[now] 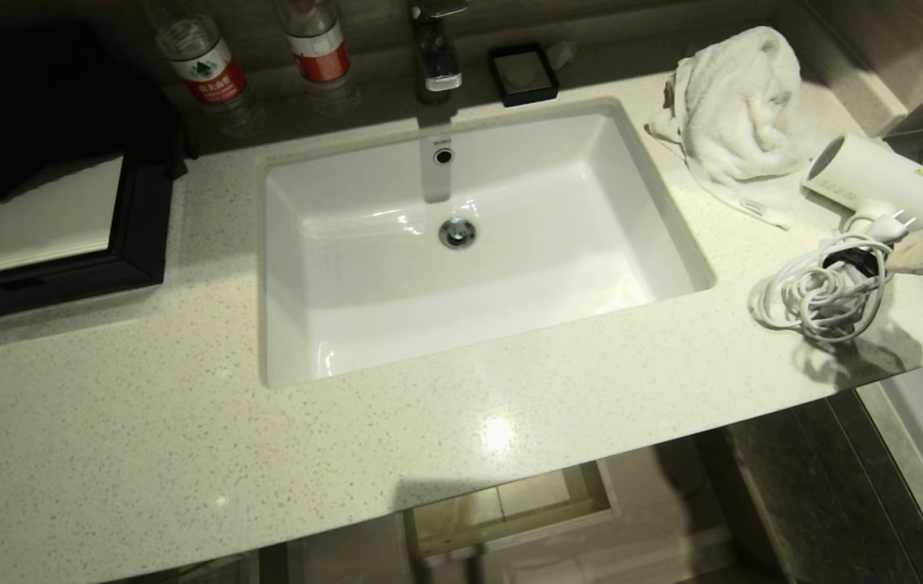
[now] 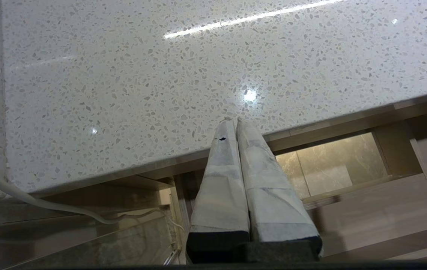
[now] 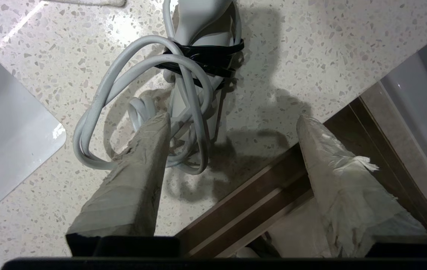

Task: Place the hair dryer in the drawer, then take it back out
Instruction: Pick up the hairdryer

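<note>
Head view, item one: hair dryer (image 1: 875, 182), white, lying on its side at the right end of my tabletop (image 1: 186, 454), barrel pointing left toward the crumpled towel (image 1: 741, 105), handle running toward the near edge. Its cord (image 1: 822, 292) is bundled in loops just beside the handle, cinched by a black tie (image 3: 204, 60).

Item two: my right gripper (image 3: 232, 120), seen from its own wrist camera and in part at the right edge of the head view. Fingers spread wide. One taped fingertip (image 3: 157, 127) sits over the cord loops beside the handle end; the other hangs past the tabletop edge, above the floor. The handle's long axis runs straight away from the gripper, between the two fingers but nearer the first. I judge the dryer is not held.

Item three: my left gripper (image 2: 232, 122), fingers pressed together, parked low at the tabletop's front edge, well apart from the dryer. The right arm is the nearer one.

Item four: drawer (image 1: 510, 503), pulled out below the sink (image 1: 478, 235), light wood, partly hidden by the tabletop.

Surface: pale speckled stone, glossy. Room: a bathroom vanity, with faucet (image 1: 437, 49) and two bottles (image 1: 210, 65) at the back.
</note>
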`<state>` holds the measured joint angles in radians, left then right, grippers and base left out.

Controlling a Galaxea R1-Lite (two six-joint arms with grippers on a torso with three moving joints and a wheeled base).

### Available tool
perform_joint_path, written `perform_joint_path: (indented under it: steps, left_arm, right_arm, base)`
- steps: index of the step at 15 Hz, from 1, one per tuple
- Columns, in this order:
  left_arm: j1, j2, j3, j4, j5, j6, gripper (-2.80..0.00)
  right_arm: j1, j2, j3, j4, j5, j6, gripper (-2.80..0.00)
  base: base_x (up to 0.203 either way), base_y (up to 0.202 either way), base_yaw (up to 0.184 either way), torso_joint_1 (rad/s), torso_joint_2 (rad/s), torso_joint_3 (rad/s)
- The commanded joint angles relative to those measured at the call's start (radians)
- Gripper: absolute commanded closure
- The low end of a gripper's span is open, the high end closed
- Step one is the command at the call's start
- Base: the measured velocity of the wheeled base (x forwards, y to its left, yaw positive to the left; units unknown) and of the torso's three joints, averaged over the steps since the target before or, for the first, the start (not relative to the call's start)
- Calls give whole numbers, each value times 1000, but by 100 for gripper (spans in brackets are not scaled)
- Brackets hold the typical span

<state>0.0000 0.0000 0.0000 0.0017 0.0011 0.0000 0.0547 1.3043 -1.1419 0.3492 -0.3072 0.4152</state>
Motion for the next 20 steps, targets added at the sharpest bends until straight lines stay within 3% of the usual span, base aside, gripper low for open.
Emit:
perform_joint_path:
  steps: [1,9,20]
  left_arm:
    - [0,-1,1,0,0,0,0]
    - [-1,-1,2,0,0,0,0]
    - [0,0,2,0,0,0,0]
  right_arm:
    - [-6,18,-6,2,-1,11,-280]
    - [-7,96,-45,-5,10,113,-280]
    - [-7,199,-110,-68,17,123,-280]
  base:
    - [0,0,0,0,0,0]
    - [0,0,0,0,0,0]
    - [0,0,0,0,0,0]
